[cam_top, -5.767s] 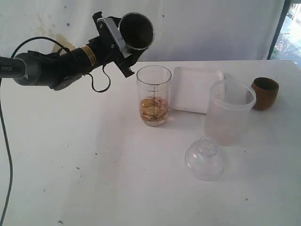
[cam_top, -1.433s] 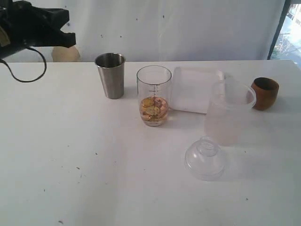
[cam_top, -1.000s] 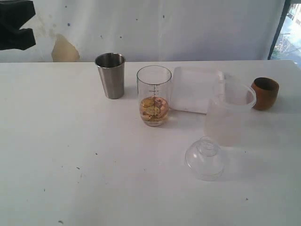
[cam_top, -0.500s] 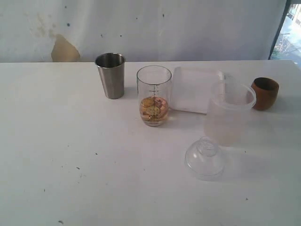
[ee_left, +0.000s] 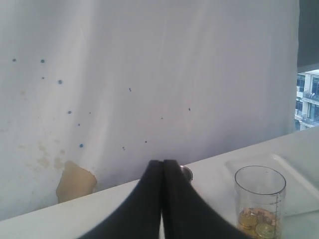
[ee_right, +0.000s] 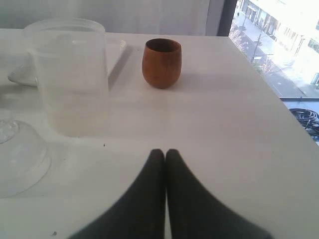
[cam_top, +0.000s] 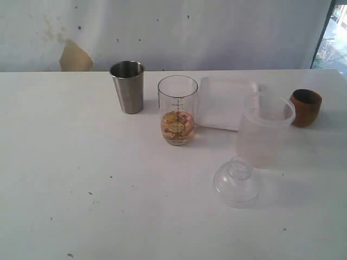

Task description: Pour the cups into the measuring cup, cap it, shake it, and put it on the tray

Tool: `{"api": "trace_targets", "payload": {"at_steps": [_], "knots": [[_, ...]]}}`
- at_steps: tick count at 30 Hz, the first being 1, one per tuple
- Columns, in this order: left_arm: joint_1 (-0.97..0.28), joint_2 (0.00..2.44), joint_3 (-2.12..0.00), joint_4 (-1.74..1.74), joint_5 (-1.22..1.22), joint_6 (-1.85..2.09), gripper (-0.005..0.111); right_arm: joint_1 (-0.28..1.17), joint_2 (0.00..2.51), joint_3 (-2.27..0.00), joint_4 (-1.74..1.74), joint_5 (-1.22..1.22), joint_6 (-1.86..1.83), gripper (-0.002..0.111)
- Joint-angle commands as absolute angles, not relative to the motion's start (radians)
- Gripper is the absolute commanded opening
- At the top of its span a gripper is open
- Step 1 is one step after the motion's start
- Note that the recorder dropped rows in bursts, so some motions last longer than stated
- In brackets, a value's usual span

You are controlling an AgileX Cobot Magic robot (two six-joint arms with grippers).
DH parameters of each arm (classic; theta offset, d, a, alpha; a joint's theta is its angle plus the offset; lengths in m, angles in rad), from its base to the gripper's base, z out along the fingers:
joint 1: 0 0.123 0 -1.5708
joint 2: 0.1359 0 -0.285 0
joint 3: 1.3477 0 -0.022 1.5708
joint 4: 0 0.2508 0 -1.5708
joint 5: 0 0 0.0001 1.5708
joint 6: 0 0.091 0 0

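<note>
waiting on the wooden cup, with a crowded lane to the pour

no arm shows over the table in the wide view. left gripper [ee_left: 162, 167] is pinched shut on nothing, and right gripper [ee_right: 165, 154] is the same, pointing toward the wooden cup [cam_top: 305, 107] at the far right. measuring cup [cam_top: 177, 110] stands mid-table with gold pieces in its bottom. steel tumbler [cam_top: 127, 86] is upright to its left, and the tray [cam_top: 225, 102] is just beside it on the right. the danger, i'd say: frosted container [cam_top: 264, 130] and clear dome lid [cam_top: 236, 181] sit between wooden cup and measuring cup, so a low carry could topple them. that rounded wood may also slip in the jaws.
</note>
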State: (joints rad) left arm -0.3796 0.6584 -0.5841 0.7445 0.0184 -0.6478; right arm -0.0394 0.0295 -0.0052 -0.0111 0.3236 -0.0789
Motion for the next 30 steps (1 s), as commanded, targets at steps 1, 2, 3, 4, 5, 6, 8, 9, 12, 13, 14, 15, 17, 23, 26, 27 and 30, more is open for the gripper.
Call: {"api": "trace_targets", "payload": {"at_steps": [1,2,3,4,5,6,8,9,12,13,14,15,17,23,26,27,30], "knots": [[-0.388,0.651,-0.555,0.54,0.015,-0.647,0.0,-0.036,0.026,0.0,-0.009,0.317,-0.075,0.0],[-0.388,0.651,-0.547,0.53,0.021,-0.597,0.0,-0.036,0.026,0.0,-0.009,0.317,-0.075,0.0],[-0.388,0.651,-0.537,0.521,0.027,-0.529,0.0,-0.036,0.026,0.0,-0.009,0.317,-0.075,0.0],[-0.388,0.651,-0.528,0.505,0.032,-0.459,0.0,-0.036,0.026,0.0,-0.009,0.317,-0.075,0.0],[-0.388,0.648,-0.519,0.463,0.035,-0.404,0.0,-0.036,0.026,0.0,-0.009,0.317,-0.075,0.0],[-0.388,0.645,-0.512,0.393,0.037,-0.36,0.0,-0.036,0.026,0.0,-0.009,0.317,-0.075,0.0],[-0.383,0.632,-0.491,0.263,0.037,-0.156,0.0,-0.036,0.026,0.0,-0.009,0.317,-0.075,0.0],[-0.378,0.624,-0.479,0.217,0.037,-0.062,0.0,-0.036,0.026,0.0,-0.006,0.317,-0.075,0.0],[-0.344,0.583,-0.441,0.125,0.03,0.094,0.0,-0.036,0.026,0.0,-0.006,0.317,-0.075,0.0],[-0.323,0.566,-0.429,0.123,0.03,0.092,0.0,-0.036,0.026,0.0,-0.006,0.317,-0.075,0.0],[-0.298,0.546,-0.416,0.123,0.03,0.082,0.0,-0.036,0.026,0.0,-0.006,0.317,-0.075,0.0],[-0.276,0.525,-0.406,0.108,0.029,0.082,0.0,-0.036,0.026,0.0,-0.006,0.317,-0.075,0.0],[-0.212,0.48,-0.379,0.055,0.022,0.088,0.0,-0.036,0.026,0.0,-0.006,0.317,-0.075,0.0],[-0.063,0.359,-0.305,-0.153,0.024,0.295,0.0,-0.036,0.026,0.0,-0.006,0.317,-0.075,0.0],[-0.053,0.289,-0.265,-0.107,0.029,0.262,0.0,-0.036,0.026,0.0,-0.006,0.317,-0.075,0.0],[-0.053,0.271,-0.254,-0.091,0.029,0.227,0.0,-0.036,0.026,0.0,-0.006,0.317,-0.075,0.0],[-0.052,0.2,-0.22,-0.021,0.027,0.102,0.0,-0.036,0.026,0.0,-0.006,0.317,-0.075,0.0]]}}
